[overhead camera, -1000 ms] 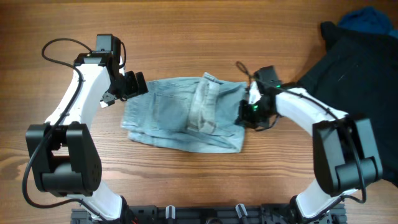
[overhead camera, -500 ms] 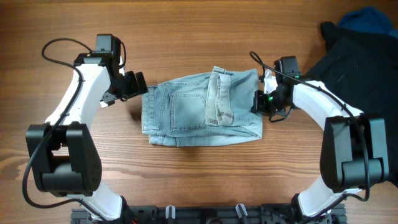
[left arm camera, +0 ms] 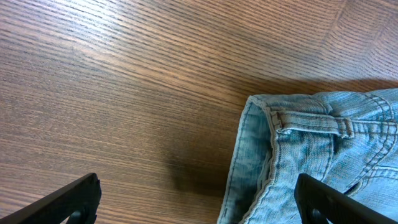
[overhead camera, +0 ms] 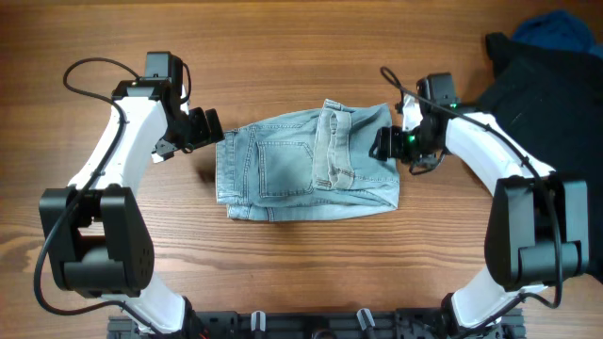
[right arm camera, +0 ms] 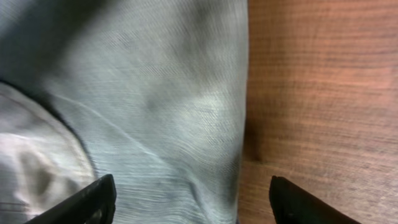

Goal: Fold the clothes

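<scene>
The pale blue denim shorts (overhead camera: 301, 165) lie folded in a rough rectangle mid-table, with a back pocket and the waistband facing up. My left gripper (overhead camera: 211, 128) hovers open just off their left edge. In the left wrist view the waistband corner of the shorts (left arm camera: 311, 143) reaches between the spread left gripper (left arm camera: 198, 205). My right gripper (overhead camera: 383, 144) is open over the shorts' right edge. In the right wrist view the denim (right arm camera: 155, 93) lies flat under the spread right gripper (right arm camera: 193, 202), with bare wood to its right.
A black garment (overhead camera: 542, 94) is heaped at the table's far right, with dark blue cloth (overhead camera: 562, 26) at the back corner behind it. Bare wooden tabletop (overhead camera: 301, 273) surrounds the shorts.
The right gripper dragged the shorts to the right and they flattened into a neater rectangle. It then opened and let go of the cloth. The left arm stayed still.
</scene>
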Robot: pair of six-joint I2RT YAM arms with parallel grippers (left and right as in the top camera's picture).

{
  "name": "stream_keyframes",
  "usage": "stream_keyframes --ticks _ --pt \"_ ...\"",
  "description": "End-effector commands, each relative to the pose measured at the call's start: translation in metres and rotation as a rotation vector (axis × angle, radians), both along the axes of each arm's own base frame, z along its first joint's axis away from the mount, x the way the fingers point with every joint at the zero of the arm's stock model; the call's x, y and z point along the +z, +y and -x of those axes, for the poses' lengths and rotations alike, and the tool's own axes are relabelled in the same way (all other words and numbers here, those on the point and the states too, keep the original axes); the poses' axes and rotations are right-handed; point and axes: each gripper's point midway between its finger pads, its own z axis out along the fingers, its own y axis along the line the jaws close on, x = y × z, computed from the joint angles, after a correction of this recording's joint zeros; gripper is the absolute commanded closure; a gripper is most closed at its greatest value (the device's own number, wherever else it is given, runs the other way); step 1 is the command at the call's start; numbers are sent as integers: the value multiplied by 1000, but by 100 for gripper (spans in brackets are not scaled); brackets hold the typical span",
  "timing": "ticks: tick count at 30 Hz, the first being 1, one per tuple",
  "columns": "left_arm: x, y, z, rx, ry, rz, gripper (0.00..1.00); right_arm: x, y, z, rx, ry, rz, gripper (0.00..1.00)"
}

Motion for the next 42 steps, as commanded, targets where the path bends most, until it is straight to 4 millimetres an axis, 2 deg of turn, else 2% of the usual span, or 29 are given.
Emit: stream_keyframes --ticks 1,5,8,12,15,17,21,24,26,28,32,34,37,42 --pt "15 -4 -7 -1 -44 28 0 29 1 -22 -14 -66 -13 14" --pt "33 -22 -9 -21 -91 132 0 42 -4 -25 -21 -71 21 2" --pt "63 -34 -10 -41 -170 205 0 50 -4 -26 -45 -58 19 0" --pt "80 -36 -5 -40 -198 254 0 59 -4 -30 -121 -51 3 0" --pt "76 -27 7 -5 -142 257 0 72 -4 -33 -130 -86 -1 0" --pt "72 -15 16 34 -102 257 0 87 -12 -35 -180 -124 29 0" --pt "71 3 19 59 -100 281 0 119 -16 -37 -195 -223 34 0" --pt "72 0 23 17 -109 370 0 146 -19 -36 -205 -301 18 0" --pt "63 1 31 -5 -94 414 0 171 -26 -35 -252 -367 11 0" --pt "53 1 39 -2 -73 444 0 186 -32 -34 -283 -412 13 0" --pt "37 -14 48 -4 -60 586 0 222 -52 -30 -340 -529 32 0" --pt "35 -23 48 -9 -71 644 0 232 -62 -26 -365 -557 34 0" --pt "30 -25 50 -20 -73 647 0 239 -72 -23 -394 -575 37 0" --pt "2 -20 62 -22 -55 596 0 242 -78 -21 -407 -580 36 0"
